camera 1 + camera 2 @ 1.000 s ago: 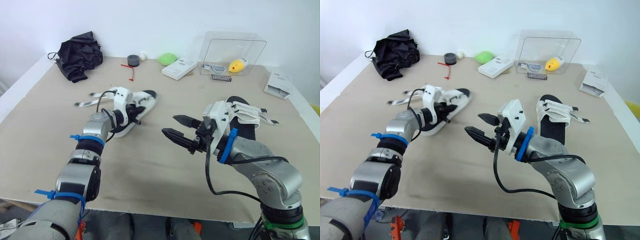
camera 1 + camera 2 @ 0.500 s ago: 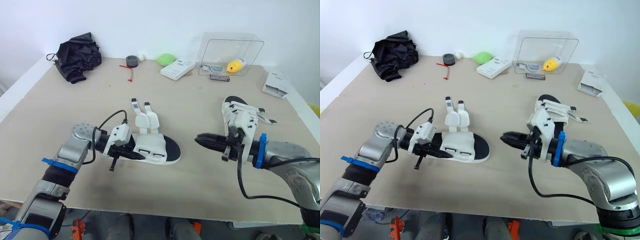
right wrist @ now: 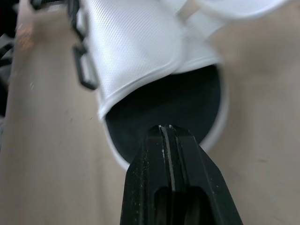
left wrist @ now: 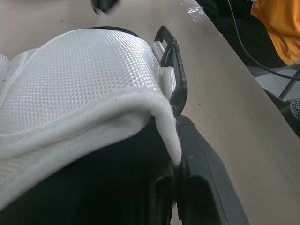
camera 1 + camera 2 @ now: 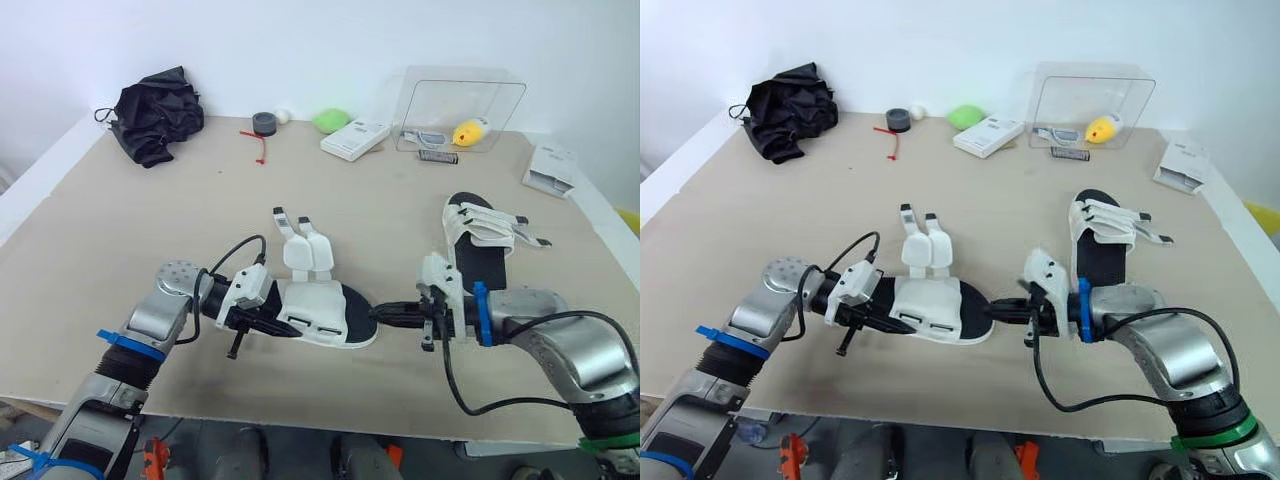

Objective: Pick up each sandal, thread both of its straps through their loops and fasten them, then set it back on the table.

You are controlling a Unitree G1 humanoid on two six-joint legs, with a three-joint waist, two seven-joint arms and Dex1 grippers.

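A white sandal (image 5: 322, 314) with a black footbed lies sole down near the table's front middle. Its two straps (image 5: 300, 248) are undone and splay toward the far side. My left gripper (image 5: 272, 322) is shut on the sandal's white upper at the heel end, and the fabric edge (image 4: 174, 145) runs down between its fingers. My right gripper (image 5: 378, 314) is shut with nothing between its fingers. Its tip (image 3: 166, 127) rests at the rim of the sandal's toe end. A second sandal (image 5: 482, 238) lies on the table to the right, its straps across the top.
Along the back of the table sit a black cloth (image 5: 156, 110), a tape roll (image 5: 266, 122), a green lump (image 5: 334, 119), a white box (image 5: 357, 138) and a clear container (image 5: 462, 105). A white open box lies at the far right edge.
My left gripper has carried the sandal from the left-centre to the near middle and turned its toe to the right. My right gripper has shut and come to the sandal's toe.
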